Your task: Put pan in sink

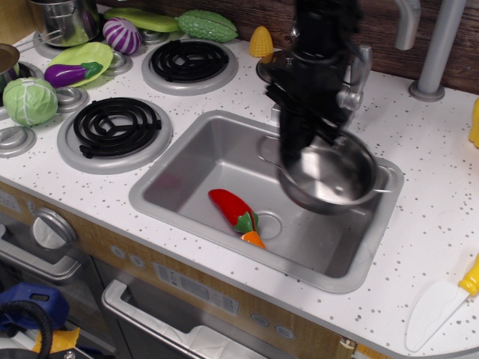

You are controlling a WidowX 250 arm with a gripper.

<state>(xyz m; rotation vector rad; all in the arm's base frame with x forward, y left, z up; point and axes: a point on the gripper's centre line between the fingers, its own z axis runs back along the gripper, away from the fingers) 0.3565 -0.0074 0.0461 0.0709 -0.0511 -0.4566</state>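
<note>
The shiny steel pan (333,173) hangs tilted in the air over the right half of the sink (187,176), with its wire loop handles out to each side. My black gripper (299,146) comes down from above and is shut on the pan's left rim. The picture is blurred around the gripper and pan. The sink is a grey basin set in the white speckled counter; a red toy chili pepper (234,211) lies on its floor by the drain (268,223), left of and below the pan.
The silver faucet base (352,82) stands behind the sink, partly hidden by my arm. Black coil burners (116,126) and toy vegetables (30,99) sit to the left. A white and yellow toy knife (441,303) lies at the counter's right front. A taller steel pot (66,19) is at far left.
</note>
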